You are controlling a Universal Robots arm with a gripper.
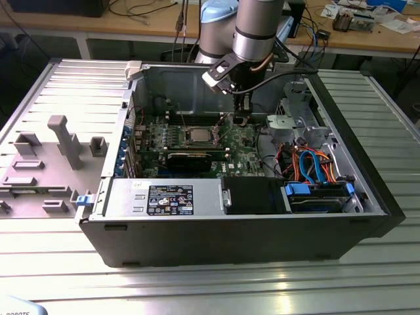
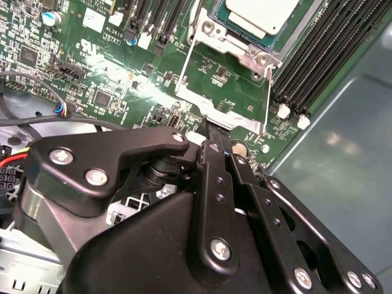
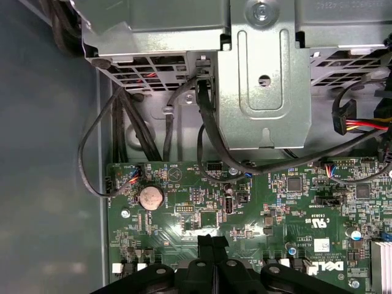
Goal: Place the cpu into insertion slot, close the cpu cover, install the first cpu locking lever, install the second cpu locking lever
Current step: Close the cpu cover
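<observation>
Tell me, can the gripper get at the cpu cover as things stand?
Probably yes: in the second wrist view the gripper sits right at the free edge of the open cover, with nothing between them.

The cpu (image 2: 257, 13) is seated in the insertion slot (image 2: 237, 49) on the motherboard (image 1: 244, 154) inside the case (image 1: 230, 236). The gripper (image 1: 241, 119) is positioned just beside the slot, toward the exterior view's right. The drive cage (image 1: 298, 121) is found farther right.
</observation>
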